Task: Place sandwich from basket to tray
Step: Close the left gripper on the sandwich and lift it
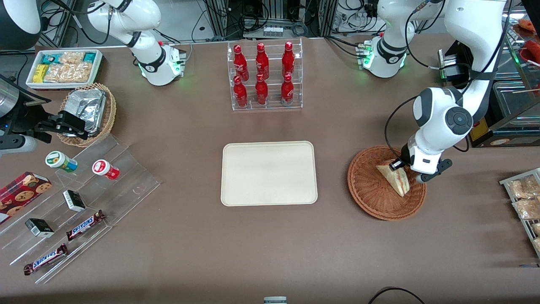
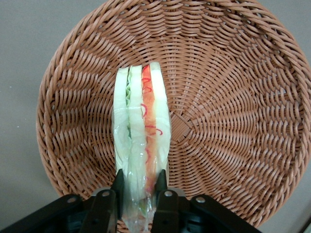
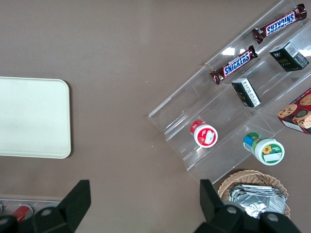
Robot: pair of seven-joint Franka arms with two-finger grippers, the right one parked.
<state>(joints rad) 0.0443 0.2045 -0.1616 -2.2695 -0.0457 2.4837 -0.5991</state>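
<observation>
The sandwich (image 1: pixel 394 179), a plastic-wrapped white-bread wedge with red and green filling, lies in the reddish-brown wicker basket (image 1: pixel 371 198) toward the working arm's end of the table. My left gripper (image 1: pixel 398 165) is down in the basket at the sandwich's end farther from the front camera. In the left wrist view the gripper (image 2: pixel 139 187) has its two black fingers (image 2: pixel 118 187) pressed against both sides of the sandwich (image 2: pixel 141 126), with the basket (image 2: pixel 233 97) beneath. The cream tray (image 1: pixel 269 173) lies bare at the table's middle, beside the basket.
A clear rack of red bottles (image 1: pixel 264 76) stands farther from the front camera than the tray. A clear stepped stand with snacks (image 1: pixel 84 190), a tan basket with foil (image 1: pixel 88 112) and a white bin (image 1: pixel 63 67) lie toward the parked arm's end. Packets on a rack (image 1: pixel 525 198) lie at the working arm's end.
</observation>
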